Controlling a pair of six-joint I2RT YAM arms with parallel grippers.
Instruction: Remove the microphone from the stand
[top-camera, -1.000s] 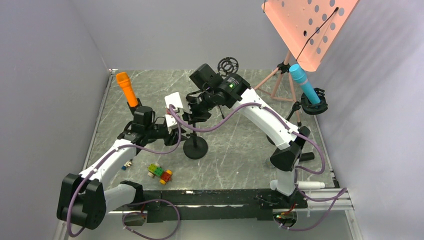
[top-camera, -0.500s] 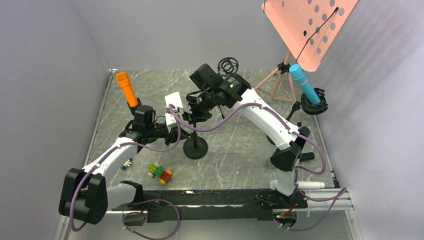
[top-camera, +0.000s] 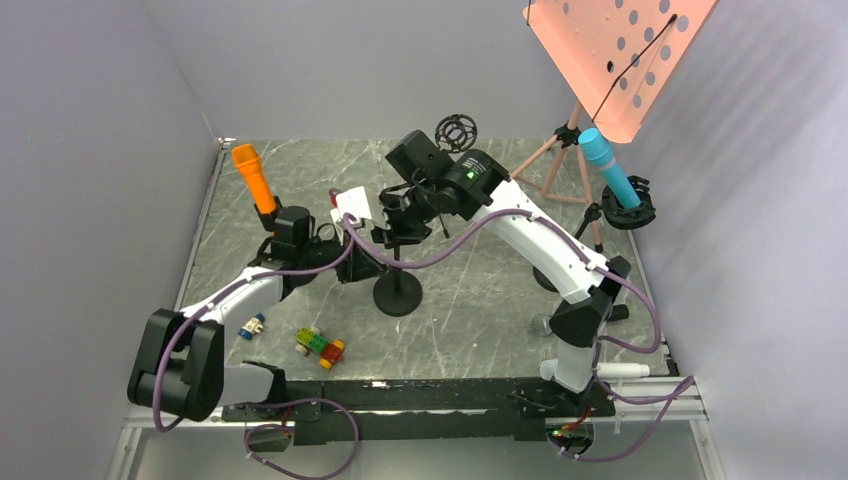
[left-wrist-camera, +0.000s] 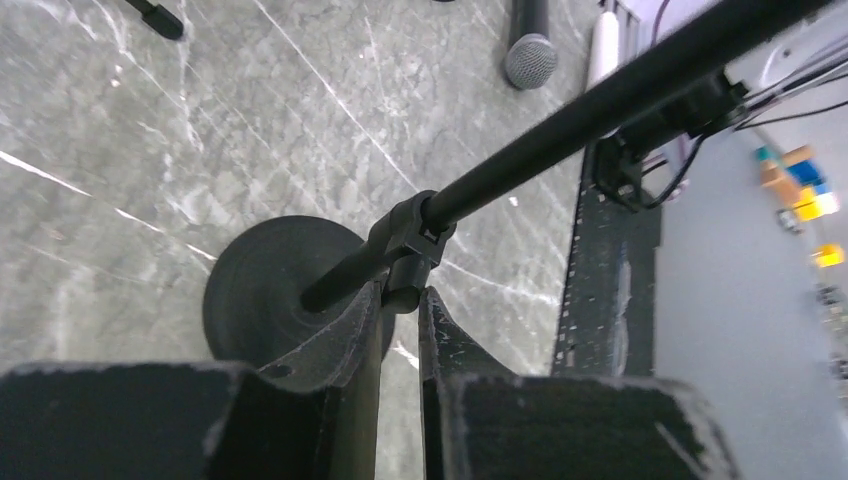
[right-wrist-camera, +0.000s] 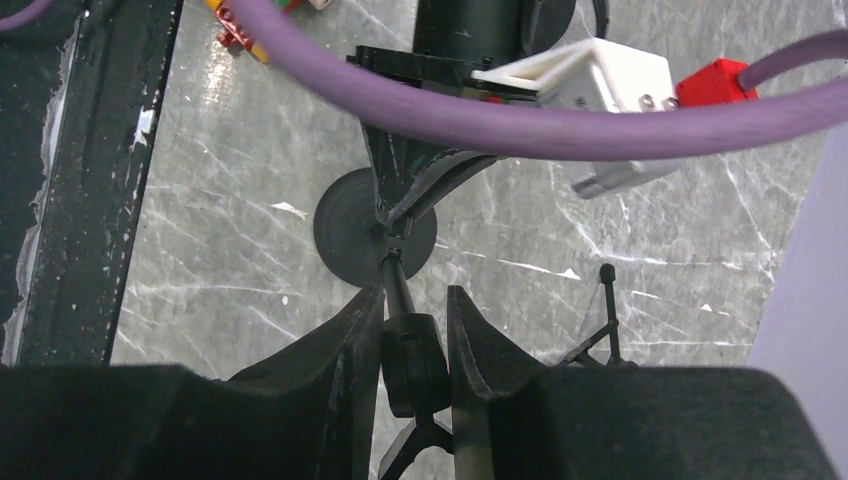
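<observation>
An orange microphone (top-camera: 254, 178), blue microphone (top-camera: 610, 168), black stand (top-camera: 397, 294), grey white-veined marble table (top-camera: 480, 300), purple cable (right-wrist-camera: 500, 125).

No words, labels, brands or numbers can be read, neither on the stand (top-camera: 398, 296), the orange microphone (top-camera: 254, 178), the blue microphone (top-camera: 610, 168) nor the pink board (top-camera: 615, 55).

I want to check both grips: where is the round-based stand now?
Top view: the stand sits mid-table between the arms, right of the toy bricks. The left gripper clamps its pole low down, the right gripper its upper end.
</observation>
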